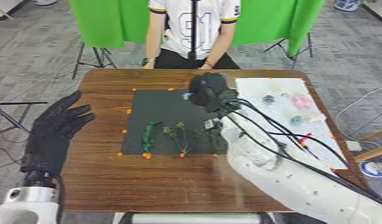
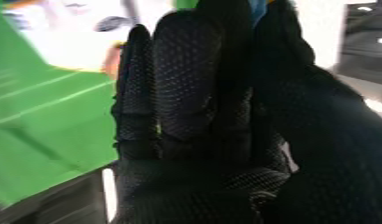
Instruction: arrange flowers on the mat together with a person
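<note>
- Brown wooden table runs under both hands.
- White right arm slants forward and inward; its cables could snag the pink flower, right of the right hand, on a sideways swing.
- Left hand: released, held left of the dark mat.
- Right hand: above the mat's far right corner; grasp cannot be told.
- Flower stems lie nearer the robot than the right hand; a low sweep could displace them.
</note>
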Controlling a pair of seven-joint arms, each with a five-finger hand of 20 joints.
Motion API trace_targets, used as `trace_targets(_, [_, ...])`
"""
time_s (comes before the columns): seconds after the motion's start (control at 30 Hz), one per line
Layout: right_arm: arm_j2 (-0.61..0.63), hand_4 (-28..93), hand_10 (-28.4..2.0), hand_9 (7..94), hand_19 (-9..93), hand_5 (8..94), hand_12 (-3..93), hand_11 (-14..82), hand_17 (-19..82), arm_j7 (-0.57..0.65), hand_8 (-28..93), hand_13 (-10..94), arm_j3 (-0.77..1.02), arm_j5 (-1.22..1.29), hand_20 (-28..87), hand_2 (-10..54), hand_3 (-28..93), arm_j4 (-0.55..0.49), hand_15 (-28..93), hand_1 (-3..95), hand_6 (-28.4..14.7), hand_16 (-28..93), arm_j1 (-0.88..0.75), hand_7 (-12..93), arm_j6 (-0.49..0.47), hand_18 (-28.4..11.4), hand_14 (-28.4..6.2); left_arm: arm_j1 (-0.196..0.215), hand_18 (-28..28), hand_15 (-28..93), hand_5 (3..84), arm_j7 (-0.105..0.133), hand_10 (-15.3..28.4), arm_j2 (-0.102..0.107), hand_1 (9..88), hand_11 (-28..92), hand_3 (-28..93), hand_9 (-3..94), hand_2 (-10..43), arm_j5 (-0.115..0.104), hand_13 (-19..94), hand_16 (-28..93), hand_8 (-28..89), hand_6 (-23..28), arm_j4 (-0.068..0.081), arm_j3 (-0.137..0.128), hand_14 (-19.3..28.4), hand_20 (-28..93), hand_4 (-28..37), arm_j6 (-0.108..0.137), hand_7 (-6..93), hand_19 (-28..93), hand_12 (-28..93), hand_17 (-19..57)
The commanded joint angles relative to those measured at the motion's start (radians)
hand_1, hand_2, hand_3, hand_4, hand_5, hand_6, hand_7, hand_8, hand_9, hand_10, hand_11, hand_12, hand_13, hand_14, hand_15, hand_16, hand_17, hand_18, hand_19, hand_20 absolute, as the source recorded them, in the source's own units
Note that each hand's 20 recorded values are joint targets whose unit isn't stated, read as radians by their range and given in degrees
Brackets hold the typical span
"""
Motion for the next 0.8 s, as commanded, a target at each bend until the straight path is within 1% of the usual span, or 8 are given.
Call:
trace_targets(0.03, [-0.285,-28,-2.9,91.6,77,81.4,40.1,14.0,35,-0.050,0,80,-0.089,-0.029,8,-9.5,63,0.108,54,58.5,5.3,26,0.109,25,-0.085,-12.7,-1.5,-0.101,21.9,58,34.8,0.039,19.6,0.032,19.8,33,79,34.2,6.0,-0.005,25,-13,-12,7.5,-0.001,0.047,26.2,10,-28.3,0.002,16.4,54,9,-7.2])
trace_targets(0.17, [-0.294,-28,-2.9,91.5,77,81.3,40.2,14.3,35,-0.020,0,80,-0.160,-0.005,8,-9.5,64,0.134,54,58.1,5.3,26,0.137,25,-0.084,-12.8,-1.5,-0.176,22.3,59,34.9,0.051,19.6,0.059,19.9,33,79,34.5,6.0,-0.006,25,-13,-11,7.5,0.011,0.083,26.3,10,-28.3,0.010,16.4,55,9,-7.0])
trace_targets(0.33, [-0.296,-28,-2.9,91.6,77,81.0,40.1,14.5,35,-0.018,0,80,-0.253,-0.002,8,-9.5,64,0.168,54,57.9,5.5,25,0.175,25,-0.108,-12.9,-1.8,-0.217,22.2,59,35.3,0.051,19.7,0.071,19.8,33,79,34.9,6.0,-0.008,25,-13,-11,7.7,0.022,0.101,26.3,10,-28.3,0.006,16.5,56,9,-6.8])
trace_targets(0.4, [-0.298,-28,-2.9,91.6,77,80.8,40.2,14.8,35,-0.041,0,80,-0.278,-0.032,8,-9.5,63,0.185,54,57.8,5.6,25,0.177,25,-0.122,-12.9,-1.8,-0.212,22.2,59,35.3,0.057,19.6,0.068,19.8,33,79,34.9,6.0,-0.028,25,-13,-11,7.6,0.019,0.105,26.3,10,-28.3,0.004,16.6,56,9,-6.7])
trace_targets(0.43, [-0.294,-28,-2.9,91.6,77,80.8,40.3,14.9,35,-0.038,0,80,-0.303,-0.021,8,-9.5,63,0.188,54,57.7,5.6,25,0.194,25,-0.118,-12.9,-2.0,-0.225,22.2,59,35.4,0.063,19.6,0.073,19.8,33,79,35.0,6.0,-0.040,25,-13,-11,7.7,0.024,0.114,26.3,10,-28.3,-0.008,16.6,56,9,-6.7])
trace_targets(0.53, [-0.297,-28,-3.2,91.1,77,80.7,39.6,17.4,35,-0.046,-1,80,-0.323,-0.044,8,-9.5,63,0.190,56,57.6,6.3,22,0.186,26,-0.131,-13.0,-2.6,-0.222,22.2,59,35.4,0.047,19.6,0.066,19.8,33,79,35.0,6.0,-0.022,25,-13,-11,7.8,0.024,0.117,26.3,10,-28.3,-0.016,16.5,56,9,-6.7])
trace_targets(0.6, [-0.301,-28,-3.3,90.9,77,80.7,39.3,18.2,35,-0.039,-1,80,-0.329,-0.043,8,-9.5,62,0.195,57,57.5,6.4,22,0.184,26,-0.142,-13.0,-2.7,-0.231,22.3,59,35.5,0.050,19.7,0.064,19.8,33,79,35.0,6.0,-0.032,25,-13,-11,7.8,0.027,0.129,26.3,10,-28.3,-0.023,16.5,56,9,-6.7])
trace_targets(0.8, [-0.304,-28,-3.5,90.1,77,80.2,37.7,21.3,35,-0.026,-2,80,-0.324,-0.048,9,-9.5,62,0.211,58,57.4,6.8,21,0.176,25,-0.183,-13.1,-2.9,-0.232,22.3,60,35.5,0.040,19.7,0.059,19.8,33,79,34.9,6.0,-0.021,25,-13,-11,7.8,0.033,0.133,26.2,11,-28.3,-0.041,16.4,56,9,-6.7])
